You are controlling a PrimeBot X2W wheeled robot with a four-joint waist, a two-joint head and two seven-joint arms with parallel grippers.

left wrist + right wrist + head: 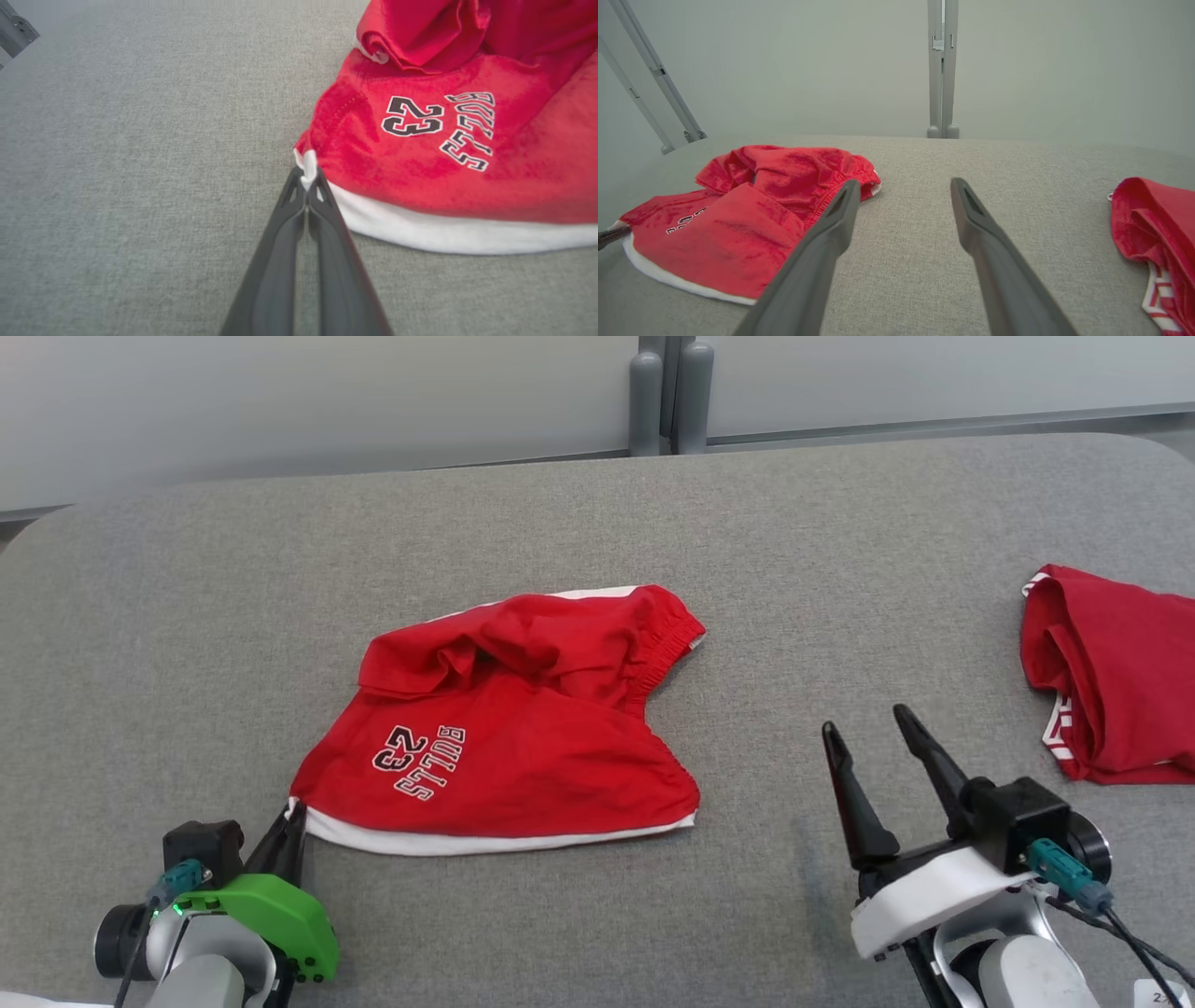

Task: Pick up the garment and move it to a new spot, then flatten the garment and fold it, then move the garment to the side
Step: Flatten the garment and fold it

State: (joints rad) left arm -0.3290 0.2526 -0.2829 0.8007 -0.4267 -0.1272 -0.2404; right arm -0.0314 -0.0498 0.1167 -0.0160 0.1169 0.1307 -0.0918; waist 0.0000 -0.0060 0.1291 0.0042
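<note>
Lower left: left hand clamps the white hem corner of the shorts; lower right: right hand hangs open above the counter.

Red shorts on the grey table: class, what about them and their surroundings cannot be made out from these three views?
Red shorts, head view: the bunched upper fold hides the layers beneath.
Red shorts, left wrist view: cut off by the top and right edges.
Second red garment: cut off by the right edge in head and right wrist views.
Left end effector: its shut fingers hide how much hem is pinched.
</note>
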